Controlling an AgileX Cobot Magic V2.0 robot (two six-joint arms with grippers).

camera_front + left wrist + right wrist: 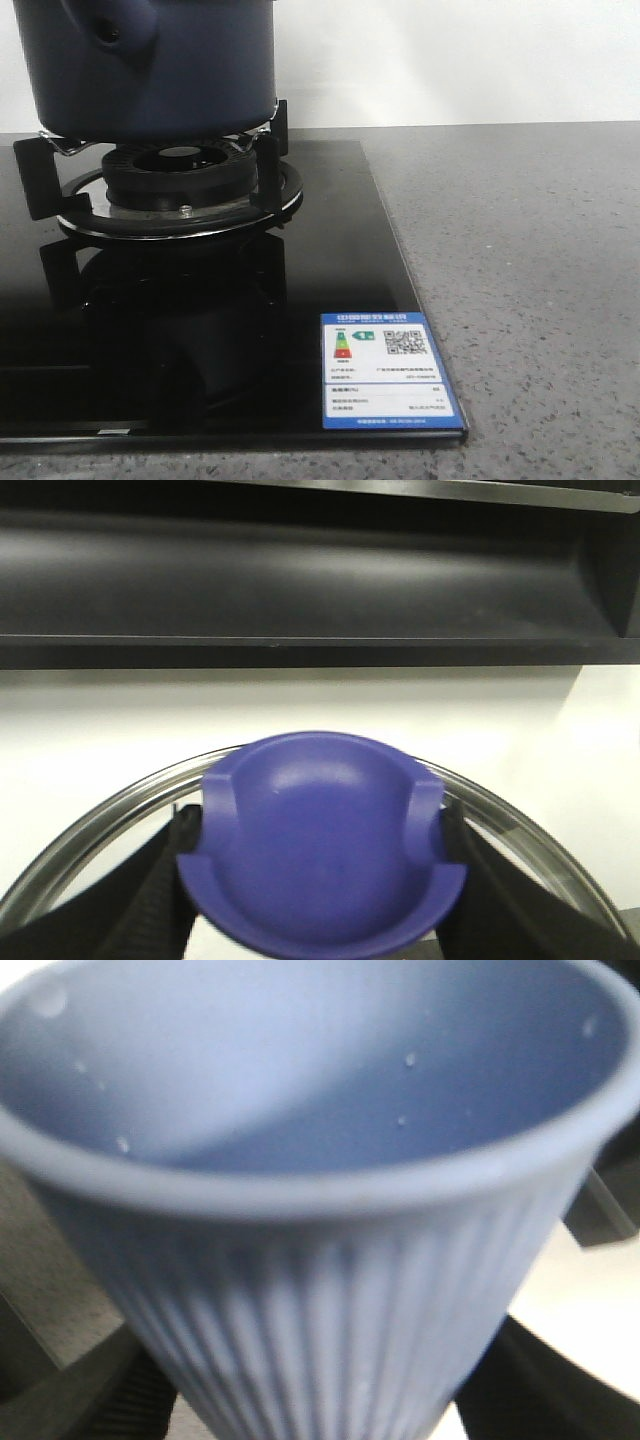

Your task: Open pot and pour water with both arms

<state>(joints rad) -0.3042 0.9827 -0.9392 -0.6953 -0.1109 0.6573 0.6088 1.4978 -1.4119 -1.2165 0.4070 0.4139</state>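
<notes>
The dark navy pot [150,70] stands on the burner grate [180,170] at the far left of the front view, its stubby side socket [112,35] facing me; its top is cut off by the frame. Neither arm shows in that view. In the left wrist view my left gripper [320,855] is shut on the blue knob [320,820] of a lid with a metal rim [110,820], held in the air. My right gripper [320,1405] is shut on a light blue ribbed cup [320,1160], with droplets on its inner wall.
A black glass hob [200,330] with an energy label [388,372] lies on a grey speckled counter [520,280]. A white wall rises behind. A dark shelf-like body [320,570] hangs ahead of the lifted lid.
</notes>
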